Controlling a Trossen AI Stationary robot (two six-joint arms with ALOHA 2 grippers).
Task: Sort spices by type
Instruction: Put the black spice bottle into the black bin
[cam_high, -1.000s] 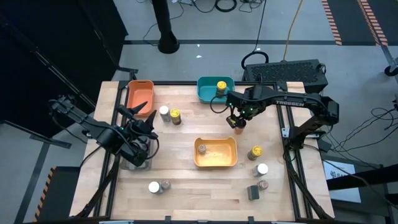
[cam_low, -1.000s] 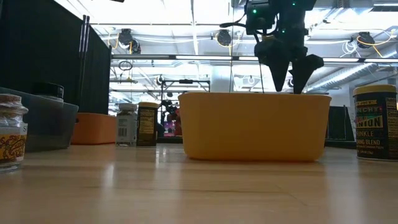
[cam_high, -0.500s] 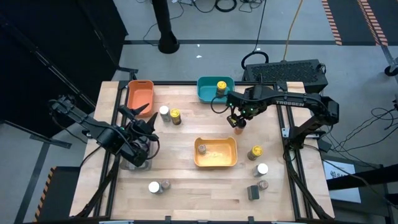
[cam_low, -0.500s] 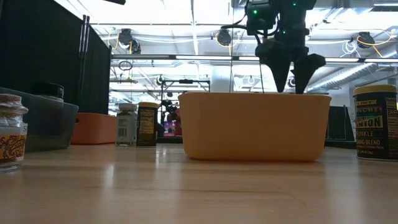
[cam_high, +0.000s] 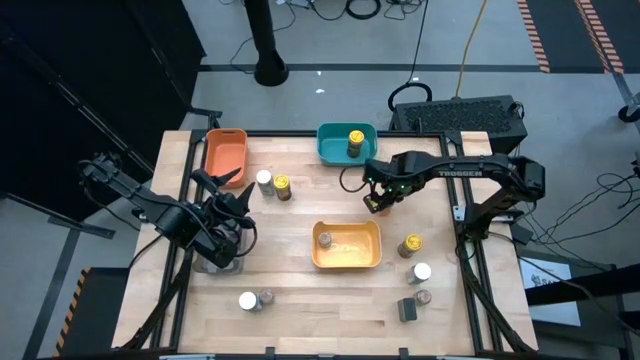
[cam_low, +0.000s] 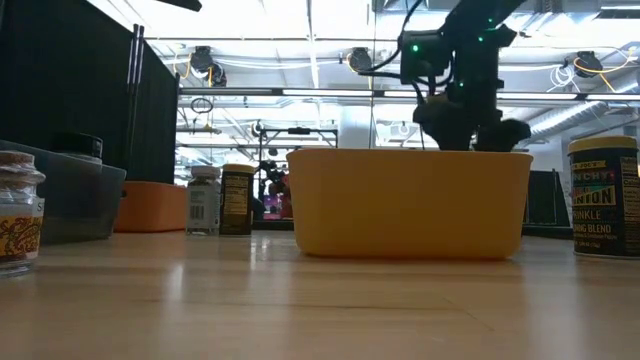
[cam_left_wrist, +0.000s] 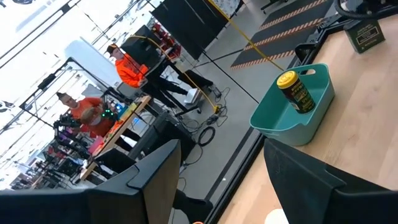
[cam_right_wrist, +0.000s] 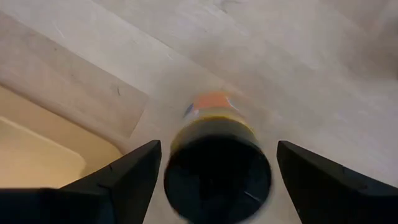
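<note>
While the left gripper (cam_high: 222, 190) waits with its fingers spread beside the orange rectangular plastic bin (cam_high: 225, 151), the right gripper (cam_high: 375, 203) hangs spread wide over a small black-lidded spice jar with an orange label (cam_right_wrist: 217, 160). That jar stands upright on the wooden table (cam_high: 300, 300), between the two dark fingers without touching them, just beyond the yellow rectangular plastic bin (cam_high: 347, 245).

Both arms were dark, near-black, built of jointed tubular links with black cables looped along them. The right arm (cam_high: 470, 168) carried white TROSSEN lettering on its forearm link and green indicator lights near the wrist. The left arm (cam_high: 150, 208) showed no legible marking. The right gripper's fingers (cam_right_wrist: 127, 177) were matte black, flat and tapered.
</note>
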